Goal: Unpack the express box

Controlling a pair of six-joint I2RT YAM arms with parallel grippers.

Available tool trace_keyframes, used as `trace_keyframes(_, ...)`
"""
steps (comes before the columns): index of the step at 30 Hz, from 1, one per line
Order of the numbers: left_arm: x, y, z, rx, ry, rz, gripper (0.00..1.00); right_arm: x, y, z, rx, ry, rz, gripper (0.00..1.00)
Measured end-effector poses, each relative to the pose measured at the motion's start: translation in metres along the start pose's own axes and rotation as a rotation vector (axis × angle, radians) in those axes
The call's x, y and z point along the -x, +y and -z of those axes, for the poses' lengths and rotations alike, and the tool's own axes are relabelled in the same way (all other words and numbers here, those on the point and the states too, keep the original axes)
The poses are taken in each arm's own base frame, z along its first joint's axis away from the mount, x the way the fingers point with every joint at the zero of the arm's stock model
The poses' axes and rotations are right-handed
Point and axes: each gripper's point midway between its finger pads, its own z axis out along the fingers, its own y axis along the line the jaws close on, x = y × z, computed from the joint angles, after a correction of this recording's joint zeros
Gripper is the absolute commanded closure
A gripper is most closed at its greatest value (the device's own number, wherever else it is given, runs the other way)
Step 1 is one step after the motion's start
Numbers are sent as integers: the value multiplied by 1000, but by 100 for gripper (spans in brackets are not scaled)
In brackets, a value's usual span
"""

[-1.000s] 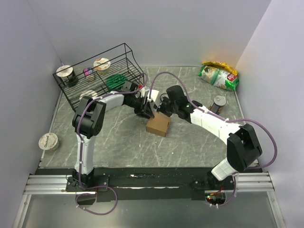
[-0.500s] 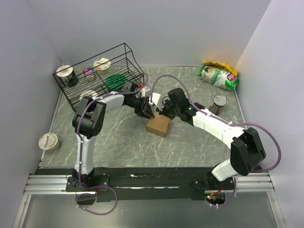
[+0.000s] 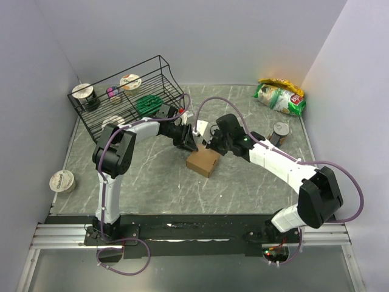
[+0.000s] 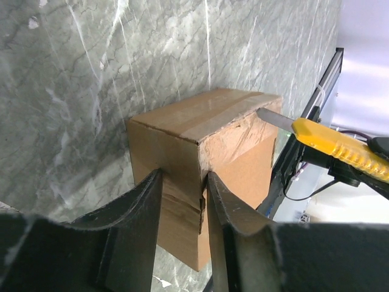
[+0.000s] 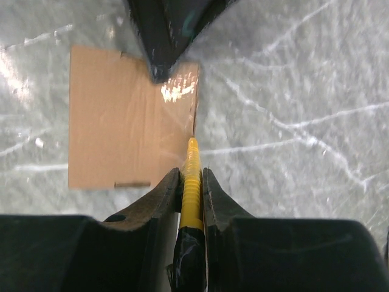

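Two pincers meet at the express box (image 3: pixel 203 161), which stands closed on the grey marbled surface (image 3: pixel 158 188) about at its middle, well apart from the other things. The left pincer (image 4: pixel 182 182) is clenched over a top edge of the box near a corner, with one finger (image 4: pixel 143 204) against one cardboard wall and the other finger on the top face; the cardboard between them looks creased. The right pincer (image 5: pixel 191 175) is clenched on a yellow knife (image 5: pixel 192 161), grasping its handle between both fingers. The knife's metal blade (image 4: pixel 275 119) touches the top edge of the box at the side next to the left pincer, beside a strip of clear tape (image 4: pixel 225 112) that runs across the top. In the top view both arms reach from the near edge and their wrists stand close together just on the far side of the box. Far left stands a black wire rack (image 3: pixel 160 72) that holds some cups. A green snack bag (image 3: pixel 279 97) lies at the far right, a small can (image 3: pixel 280 131) stands near it, and a lidded cup (image 3: pixel 61 180) stands alone at the left edge.
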Motion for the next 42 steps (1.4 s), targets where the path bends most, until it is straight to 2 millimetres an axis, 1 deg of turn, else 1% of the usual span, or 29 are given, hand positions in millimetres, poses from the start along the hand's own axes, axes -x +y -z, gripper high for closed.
trace_keyframes(2, 0, -1, 0, 0, 0, -2, 82, -3, 2, 4, 5, 10, 2, 100)
trace_keyframes(4, 0, -1, 0, 3, 0, -6, 85, -6, 4, 8, 11, 20, 7, 100)
trace_keyframes(9, 0, -1, 0, 10, -2, -6, 88, -15, 8, 19, 21, 52, 4, 100)
trace_keyframes(15, 0, -1, 0, 14, -3, -6, 89, -25, 13, 28, 20, 74, -16, 100)
trace_keyframes(21, -1, -3, -1, 12, -1, -16, 88, -28, 18, 35, 20, 65, -31, 100)
trace_keyframes(22, -1, -4, -2, 11, 0, -19, 86, -28, 19, 37, 20, 64, -38, 100)
trace_keyframes(23, -1, -5, -2, 10, 1, -23, 73, -28, 19, 39, 18, 62, -54, 100)
trace_keyframes(25, -1, -7, -3, 2, 2, -34, 59, -30, 13, 45, -1, 52, -110, 100)
trace_keyframes(26, -1, -7, -2, -1, 2, -42, 47, -32, 9, 51, -20, 53, -144, 100)
trace_keyframes(28, -1, -7, -2, -2, 4, -62, 36, -37, -8, 69, -76, 29, -251, 100)
trace_keyframes(29, -1, -6, -1, 3, 5, -72, 1, -35, -19, 78, -111, 7, -302, 100)
trace_keyframes(30, -2, -5, -1, 6, 9, -77, 3, -31, -31, 88, -150, -16, -348, 100)
trace_keyframes(32, -1, -5, 2, 12, 16, -94, 4, -14, -52, 103, -208, -80, -408, 100)
trace_keyframes(34, 6, -7, 6, 21, 9, -121, 4, 0, -63, 110, -239, -130, -432, 100)
trace_keyframes(35, 10, -8, 8, 27, 0, -138, 3, 4, -67, 112, -254, -146, -439, 100)
trace_keyframes(38, 22, -16, 19, 65, -30, -189, 4, 0, -69, 112, -275, -142, -454, 100)
trace_keyframes(42, 27, -27, 39, 134, -56, -262, 3, -19, -69, 110, -301, -97, -484, 100)
